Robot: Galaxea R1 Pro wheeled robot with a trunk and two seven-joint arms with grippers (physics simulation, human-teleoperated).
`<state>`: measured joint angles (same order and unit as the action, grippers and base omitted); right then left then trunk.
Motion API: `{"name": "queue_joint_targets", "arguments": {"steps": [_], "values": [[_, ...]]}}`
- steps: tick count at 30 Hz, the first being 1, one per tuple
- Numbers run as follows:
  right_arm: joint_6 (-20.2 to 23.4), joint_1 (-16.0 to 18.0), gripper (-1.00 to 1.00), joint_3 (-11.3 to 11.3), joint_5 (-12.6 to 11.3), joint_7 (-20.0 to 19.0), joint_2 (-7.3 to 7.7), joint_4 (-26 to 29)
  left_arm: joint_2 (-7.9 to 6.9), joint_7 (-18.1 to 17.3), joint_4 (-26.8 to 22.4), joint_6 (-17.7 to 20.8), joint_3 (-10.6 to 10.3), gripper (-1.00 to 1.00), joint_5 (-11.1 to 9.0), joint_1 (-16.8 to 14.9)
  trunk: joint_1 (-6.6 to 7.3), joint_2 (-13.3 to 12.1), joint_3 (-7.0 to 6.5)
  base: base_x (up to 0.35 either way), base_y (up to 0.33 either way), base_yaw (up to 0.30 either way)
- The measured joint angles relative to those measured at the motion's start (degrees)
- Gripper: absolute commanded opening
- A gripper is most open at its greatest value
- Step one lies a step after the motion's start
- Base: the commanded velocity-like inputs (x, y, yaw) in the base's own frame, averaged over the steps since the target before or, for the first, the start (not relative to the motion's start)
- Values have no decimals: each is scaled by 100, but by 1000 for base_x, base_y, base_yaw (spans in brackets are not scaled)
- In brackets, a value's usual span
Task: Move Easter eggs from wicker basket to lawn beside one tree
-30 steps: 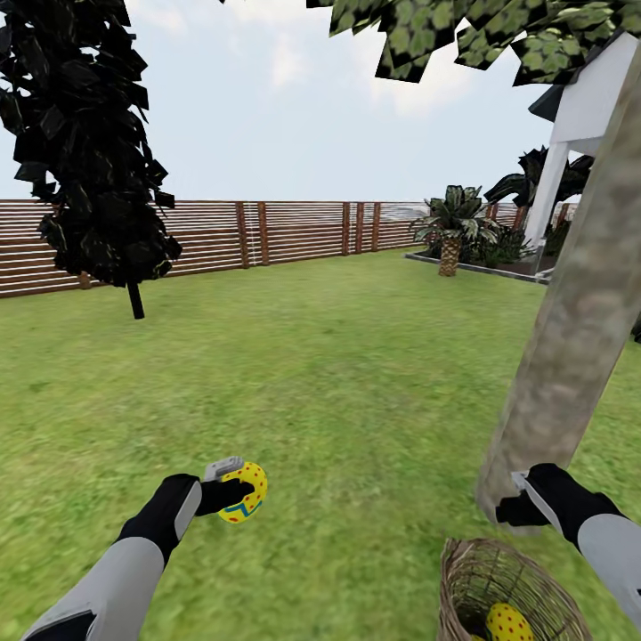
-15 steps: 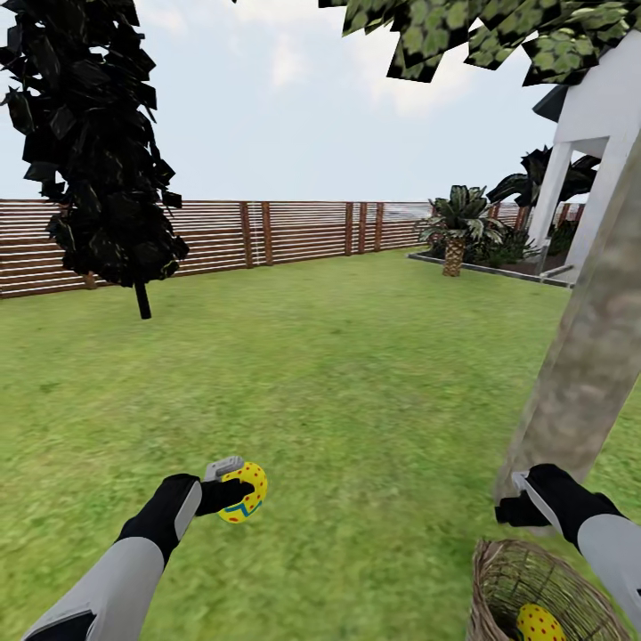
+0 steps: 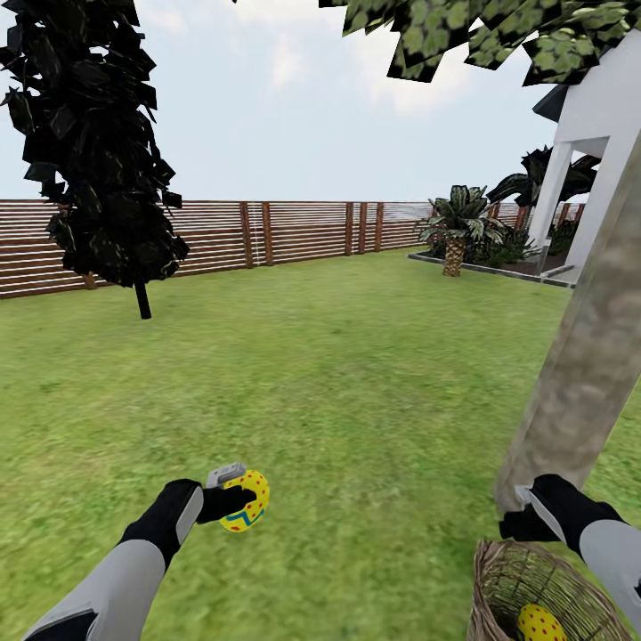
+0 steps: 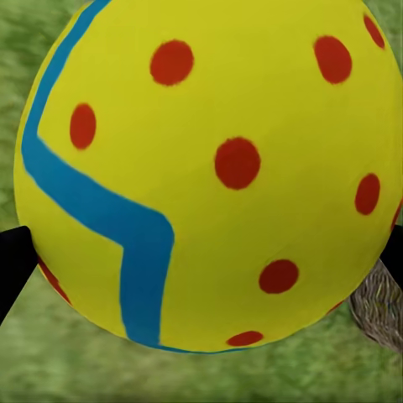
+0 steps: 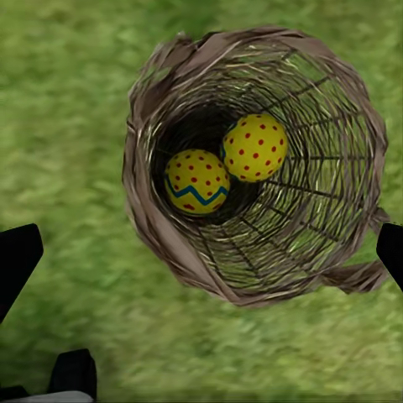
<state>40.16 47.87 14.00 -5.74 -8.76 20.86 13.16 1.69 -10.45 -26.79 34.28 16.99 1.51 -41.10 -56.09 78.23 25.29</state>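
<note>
Easter egg one (image 3: 245, 500) is pinched in the left claw (image 3: 233, 499) above the lawn (image 3: 356, 374); it's best lowered gently beside the tree (image 3: 579, 374). Two eggs (image 5: 225, 164) are left in the wicker basket (image 5: 159, 227) under the spread right claw (image 3: 518, 525).

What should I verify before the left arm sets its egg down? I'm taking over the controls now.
1. Egg held by left gripper: ok, Easter egg sits between the jaws.
2. Tree within reach: cannot tell; the trunk stands on the robot's right, across from that arm.
3. Lawn below the egg bare: ok.
4. Wicker basket emptied: not ok, two eggs inside.
5. Right gripper free: ok, open above the basket.
</note>
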Motion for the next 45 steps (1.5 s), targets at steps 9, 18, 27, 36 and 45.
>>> {"name": "queue_joint_targets", "arguments": {"steps": [9,18,27,36,45], "values": [[-11,0,100,13,47,13,2,107,-24,1,-64,0,22,-100,-5,0,0,0,14,0,0,43],[26,0,100,28,61,12,-10,140,-97,9,-133,-7,-3,-100,9,0,0,0,14,0,0,0],[44,0,100,54,64,27,-13,134,-21,972,-769,4,33,-100,-32,1,0,0,14,0,0,0],[44,0,100,56,63,44,-18,127,126,798,-824,3,-9,-100,-17,1,0,0,14,0,0,0],[30,0,100,53,63,53,-10,125,128,785,-820,3,0,-100,-22,1,0,0,14,0,0,0]]}}
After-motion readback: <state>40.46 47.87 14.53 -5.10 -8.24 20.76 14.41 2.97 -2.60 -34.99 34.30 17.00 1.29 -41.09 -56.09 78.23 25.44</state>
